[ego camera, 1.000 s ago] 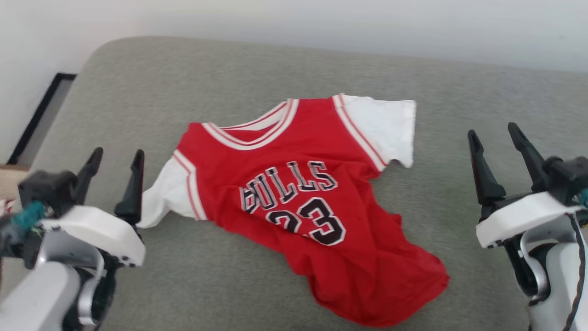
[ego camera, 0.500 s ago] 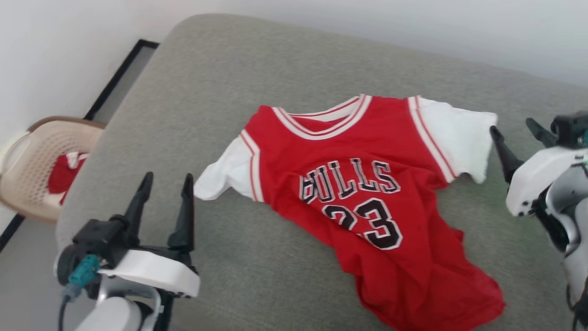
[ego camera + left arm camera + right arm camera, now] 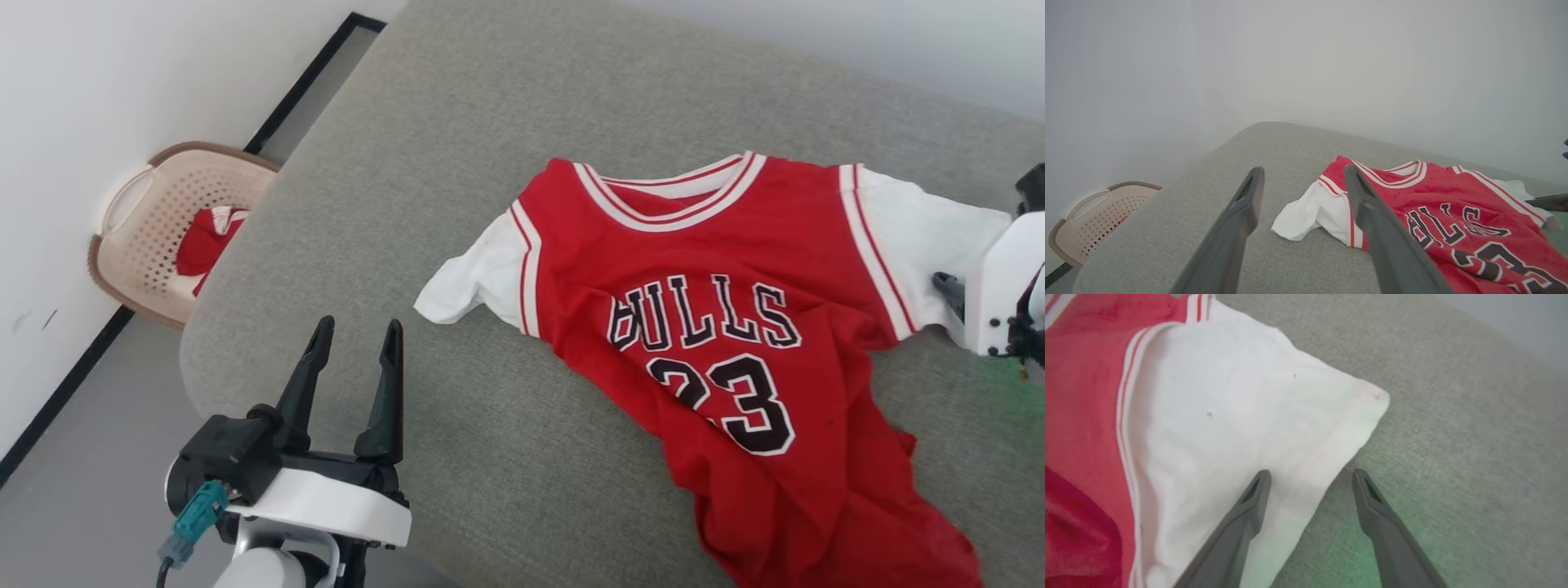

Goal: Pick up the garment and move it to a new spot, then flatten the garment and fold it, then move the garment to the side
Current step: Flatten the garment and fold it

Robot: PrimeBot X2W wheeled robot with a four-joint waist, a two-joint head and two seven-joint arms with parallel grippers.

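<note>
Since a second ago the right gripper (image 3: pixel 1310 474) has closed in from well clear of the cloth to the outer hem of the white sleeve on the robot's right. The head camera has also swung left, so the whole scene sits further right in its view.

The red jersey shirt with white sleeves, striped trim and black "BULLS 23" lettering (image 3: pixel 718 327) lies front up on the broad grey fabric cushion (image 3: pixel 457 163). Its collar points to the far side. The lower body is rumpled and runs toward the near right edge of the head view. The sleeve on the robot's left is bunched into a small fold.

In the right wrist view the right gripper's two dark fingers are spread wide and hold nothing. One fingertip is over the white sleeve and the other over bare cushion just past the hem. Whether either tip touches the cloth cannot be told.

The left gripper (image 3: pixel 359 327) is also spread wide and empty, over the near left part of the cushion, apart from the bunched sleeve.

Beyond the cushion's left edge, a beige perforated plastic basket (image 3: pixel 175 192) stands on the grey floor (image 3: pixel 82 490) against the white wall (image 3: pixel 122 82). A small red-and-white cloth wad (image 3: pixel 204 245) lies inside it.
</note>
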